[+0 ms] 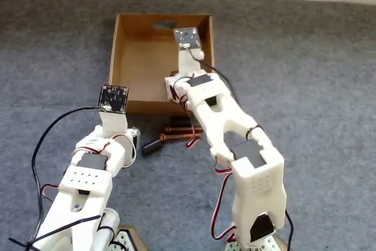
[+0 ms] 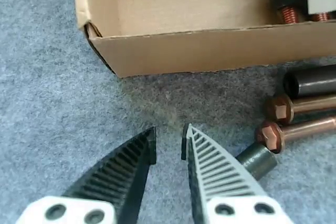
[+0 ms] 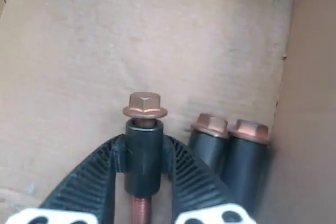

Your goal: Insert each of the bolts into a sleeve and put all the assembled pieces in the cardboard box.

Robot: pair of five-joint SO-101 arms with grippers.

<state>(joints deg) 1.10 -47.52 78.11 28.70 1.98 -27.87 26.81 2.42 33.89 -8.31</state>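
Observation:
Inside the cardboard box [image 1: 145,57], my right gripper [image 3: 143,149] is shut on a black sleeve [image 3: 143,163] with a copper bolt [image 3: 145,105] through it, just above the box floor [image 3: 157,35]. Two more assembled pieces [image 3: 210,141] [image 3: 247,153] lie beside it in the box corner. My left gripper [image 2: 169,142] hovers over the carpet in front of the box wall [image 2: 210,45], slightly open with nothing between its fingers. Close beside it lie two loose copper bolts [image 2: 296,106] [image 2: 302,128] and two black sleeves [image 2: 315,80] [image 2: 257,160].
Grey carpet [image 1: 305,80] covers the table on all sides of the box. In the high view, the loose bolts [image 1: 179,136] and a sleeve [image 1: 151,144] sit between the two arms, just in front of the box's near wall [image 1: 144,107]. Red and black cables hang from both arms.

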